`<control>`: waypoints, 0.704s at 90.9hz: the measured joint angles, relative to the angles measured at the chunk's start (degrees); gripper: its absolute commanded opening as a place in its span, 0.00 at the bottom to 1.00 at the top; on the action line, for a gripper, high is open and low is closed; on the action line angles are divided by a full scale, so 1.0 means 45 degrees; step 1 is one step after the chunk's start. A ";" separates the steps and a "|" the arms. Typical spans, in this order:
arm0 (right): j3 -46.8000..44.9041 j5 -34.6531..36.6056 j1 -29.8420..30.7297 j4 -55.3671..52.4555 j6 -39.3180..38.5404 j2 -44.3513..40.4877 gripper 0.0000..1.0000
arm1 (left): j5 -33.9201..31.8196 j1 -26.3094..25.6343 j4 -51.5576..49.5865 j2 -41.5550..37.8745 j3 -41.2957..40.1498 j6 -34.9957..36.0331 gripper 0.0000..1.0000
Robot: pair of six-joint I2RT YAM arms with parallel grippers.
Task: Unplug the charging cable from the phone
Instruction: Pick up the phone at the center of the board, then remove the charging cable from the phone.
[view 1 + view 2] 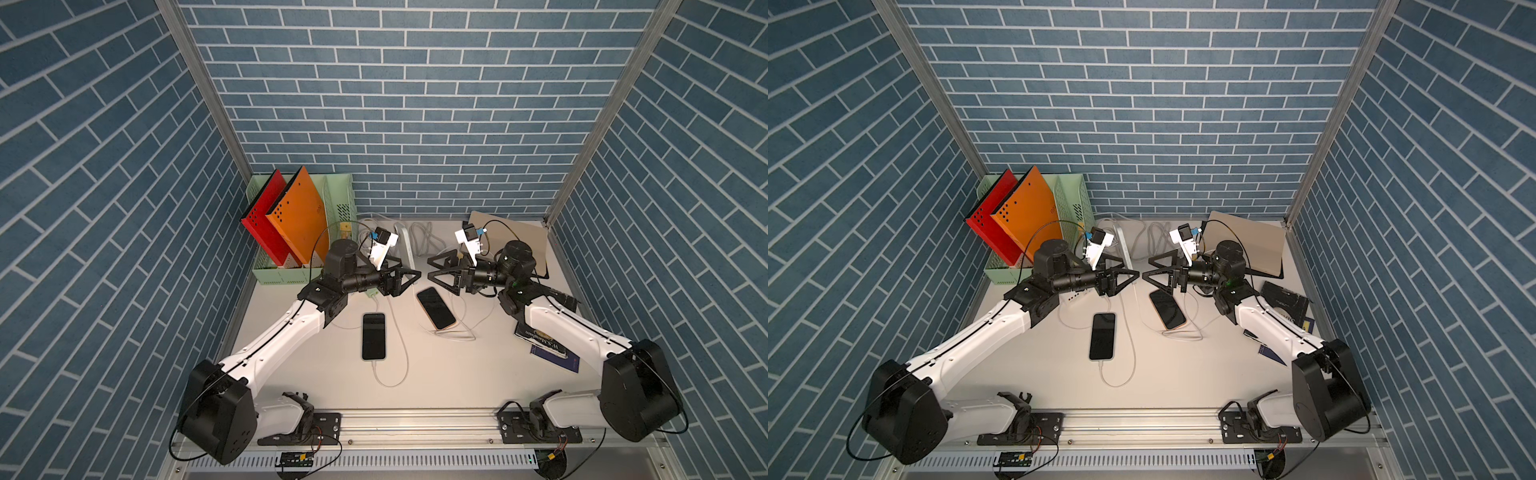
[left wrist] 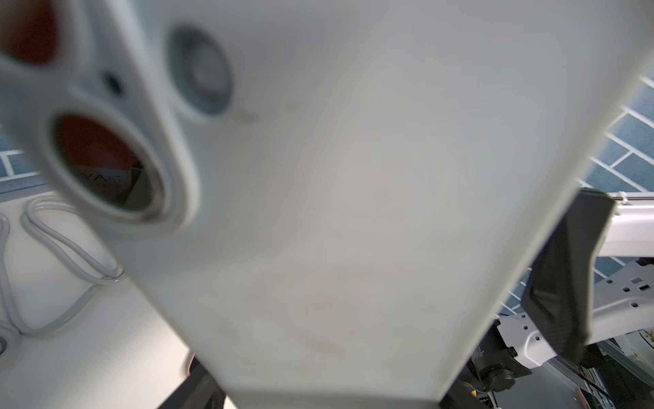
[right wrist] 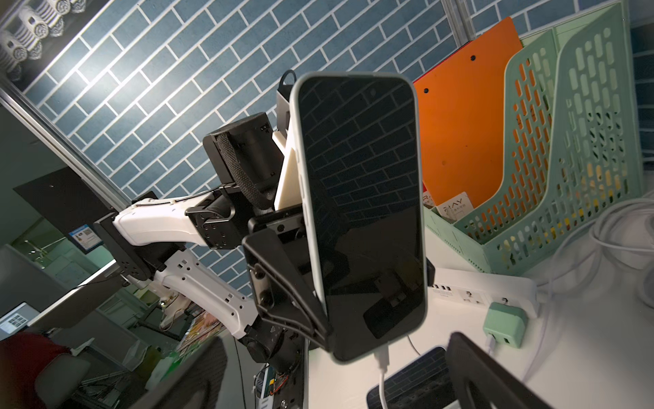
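Above mid-bench, the phone (image 3: 361, 212) is held upright and clear of the surface. It is clenched by its side edges in the left tool (image 1: 408, 270), and its pale back fills the left wrist view. The cable (image 3: 381, 382) is seen plugged into the lower end, running down out of view. The right tool (image 1: 429, 268) is spread wide and empty, facing the phone, just beside it.

Handling, as judged:
- The phone is rigid and light, with a slick, breakable glass face. The edge pinch is judged sound.
- The cable is soft and thin. It is best taken at the stiff white plug (image 3: 380, 354), not the cord, and drawn straight out along the phone's length.

The bench (image 1: 457, 374) is pale, smooth and hard. A dark phone (image 1: 373, 336) and an orange-edged phone (image 1: 435, 307) lie flat on it with looped cords of their own, which are judged a snag risk. A power strip (image 3: 477, 290) and a green charger (image 3: 504, 325) are near, and a rack (image 1: 340, 199) stands in the far corner. Brick-print walls (image 1: 415, 104) close three sides, and room between the tools is tight.
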 measured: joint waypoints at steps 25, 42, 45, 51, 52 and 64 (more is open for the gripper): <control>-0.0461 0.1370 0.0355 -0.2064 -0.1831 -0.0015 0.99 | -0.0063 0.0117 -0.0092 -0.0068 0.0248 0.0000 0.00; -0.0486 0.1617 0.0840 -0.2365 -0.2283 0.0466 0.79 | -0.0107 0.0121 -0.0117 -0.0068 0.0257 -0.0005 0.00; -0.0491 0.1637 0.0947 -0.2365 -0.2346 0.0593 0.72 | -0.0107 0.0121 -0.0121 -0.0068 0.0257 -0.0005 0.00; -0.0500 0.1671 0.1175 -0.2365 -0.2424 0.0826 0.62 | -0.0112 0.0121 -0.0126 -0.0068 0.0257 -0.0005 0.00; -0.0500 0.1685 0.1224 -0.2356 -0.2506 0.0865 0.60 | -0.0112 0.0121 -0.0126 -0.0068 0.0257 -0.0010 0.00; -0.0510 0.1739 0.1617 -0.2322 -0.2579 0.1200 0.47 | -0.0131 0.0121 -0.0126 -0.0068 0.0257 -0.0010 0.00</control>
